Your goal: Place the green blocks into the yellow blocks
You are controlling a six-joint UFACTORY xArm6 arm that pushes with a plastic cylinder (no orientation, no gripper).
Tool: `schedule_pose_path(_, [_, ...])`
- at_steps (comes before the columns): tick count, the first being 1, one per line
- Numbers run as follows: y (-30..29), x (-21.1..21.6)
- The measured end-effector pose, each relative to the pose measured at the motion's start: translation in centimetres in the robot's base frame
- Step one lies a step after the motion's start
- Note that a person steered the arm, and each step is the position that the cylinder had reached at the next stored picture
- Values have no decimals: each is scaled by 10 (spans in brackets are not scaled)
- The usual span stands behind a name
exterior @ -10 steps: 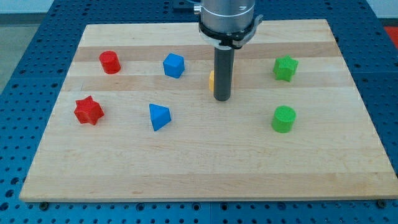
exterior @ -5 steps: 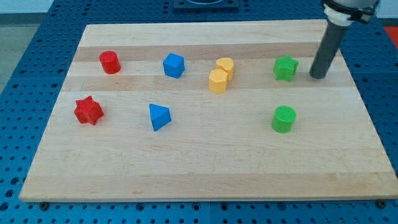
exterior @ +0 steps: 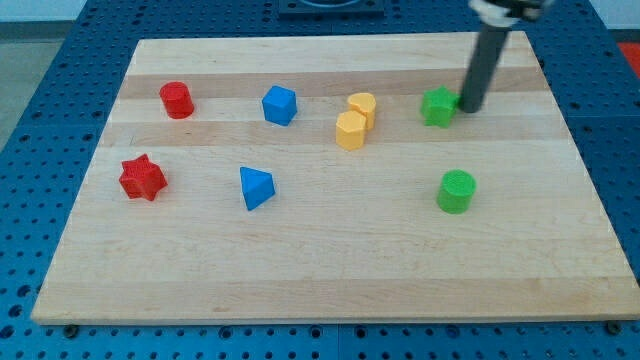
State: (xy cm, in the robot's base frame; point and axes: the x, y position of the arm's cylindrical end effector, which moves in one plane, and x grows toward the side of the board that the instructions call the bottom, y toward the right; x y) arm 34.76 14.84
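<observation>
A green star block (exterior: 438, 106) lies at the view's upper right. My tip (exterior: 468, 108) is against its right side. A green cylinder (exterior: 456, 191) stands below it, toward the view's bottom. Two yellow blocks sit touching near the middle top: a heart shape (exterior: 363, 106) and a hexagonal one (exterior: 350, 130) just below and left of it. The green star is a short gap to the right of the yellow heart.
A red cylinder (exterior: 177, 100) and a red star (exterior: 142, 177) are at the view's left. A blue cube (exterior: 279, 105) and a blue triangular block (exterior: 256, 187) lie left of centre. All sit on the wooden board (exterior: 320, 280).
My tip swung from over the yellow blocks to the right of the green star, then came left against it. The green star has slid left toward the yellow blocks.
</observation>
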Motion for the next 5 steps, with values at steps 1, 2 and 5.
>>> schedule_pose_path(1, [-53, 7])
schedule_pose_path(2, [-51, 8])
schedule_pose_path(5, [94, 104])
